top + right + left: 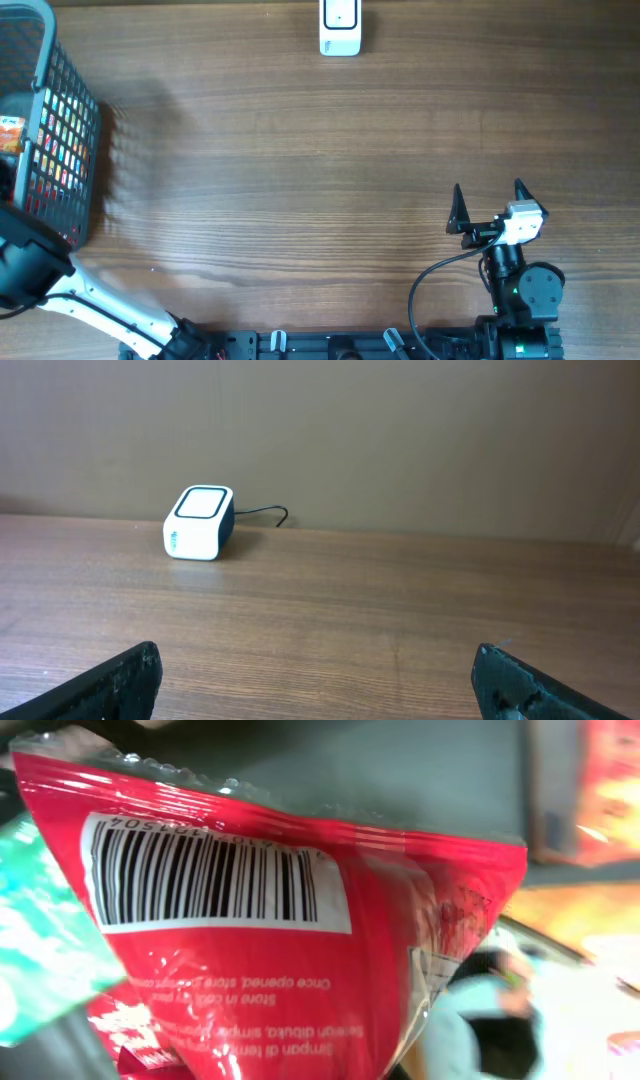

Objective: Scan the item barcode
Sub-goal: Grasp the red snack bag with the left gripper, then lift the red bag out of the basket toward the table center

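A brown wood-grain table (300, 180) is seen; a white scanner box (340, 27) is set at its far edge, and a grey mesh basket (70, 130) is stood at the left edge.

Soft even light; glare and close blur on the red packet (300, 970).

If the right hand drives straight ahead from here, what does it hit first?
Ahead of the right hand only bare table shows up to the wall; the scanner sits left of that line, though depth is hard to judge.
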Controlling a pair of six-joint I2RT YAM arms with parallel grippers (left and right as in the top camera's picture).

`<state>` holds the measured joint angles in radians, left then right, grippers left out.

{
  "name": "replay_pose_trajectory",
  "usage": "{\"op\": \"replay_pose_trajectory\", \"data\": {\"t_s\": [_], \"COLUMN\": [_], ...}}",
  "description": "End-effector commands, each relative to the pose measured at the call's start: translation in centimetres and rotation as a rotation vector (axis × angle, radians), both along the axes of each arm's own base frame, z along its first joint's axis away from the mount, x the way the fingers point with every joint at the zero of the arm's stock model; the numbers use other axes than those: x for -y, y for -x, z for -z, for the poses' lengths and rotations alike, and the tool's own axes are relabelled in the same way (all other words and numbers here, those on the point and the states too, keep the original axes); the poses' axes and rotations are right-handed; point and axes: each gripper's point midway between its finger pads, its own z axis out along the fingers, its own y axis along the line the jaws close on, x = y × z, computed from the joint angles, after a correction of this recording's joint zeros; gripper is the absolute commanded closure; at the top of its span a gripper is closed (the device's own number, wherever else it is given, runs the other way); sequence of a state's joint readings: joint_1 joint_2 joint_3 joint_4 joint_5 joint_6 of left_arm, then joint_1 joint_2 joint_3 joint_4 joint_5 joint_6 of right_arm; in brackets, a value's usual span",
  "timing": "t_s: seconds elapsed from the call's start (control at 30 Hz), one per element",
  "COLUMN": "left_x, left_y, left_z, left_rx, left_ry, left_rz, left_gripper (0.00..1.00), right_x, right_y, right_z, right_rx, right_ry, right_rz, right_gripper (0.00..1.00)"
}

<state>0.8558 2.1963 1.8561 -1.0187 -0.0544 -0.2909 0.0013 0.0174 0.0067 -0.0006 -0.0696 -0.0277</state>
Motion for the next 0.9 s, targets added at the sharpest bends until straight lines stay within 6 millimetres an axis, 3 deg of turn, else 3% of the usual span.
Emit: {"op": "replay_pose_trajectory", "data": {"t_s": [0.0, 0.17, 0.37, 0.77, 0.87], "left_x": [1.8, 3.9, 4.5, 6.7, 8.8], "left_y": [-3.1, -4.9, -4.4, -2.6, -2.7], "left_z": [-6.7, -11.8, -16.0, -29.2, -32.4], "left_rx": [0.263, 0.449, 0.508, 0.745, 0.841], "left_ry": [0.017, 0.043, -0.027, -0.282, -0.299], "left_rz": [0.052, 0.117, 0.128, 0.139, 0.205], "left_gripper": [0.96, 0.96, 0.96, 0.96, 0.96], "right_x": [0.1, 0.1, 0.1, 0.1, 0.1], "right_y": [0.0, 0.0, 0.0, 0.0, 0.0], "right_z": [-0.1, -0.1, -0.1, -0.1, -0.1], "right_rx": [0.007, 0.007, 0.007, 0.007, 0.007], "right_ry": [-0.008, -0.008, -0.008, -0.008, -0.008], "right_rz": [0.01, 0.01, 0.01, 0.01, 0.01], "right_gripper": [0.0, 0.0, 0.0, 0.0, 0.0]}}
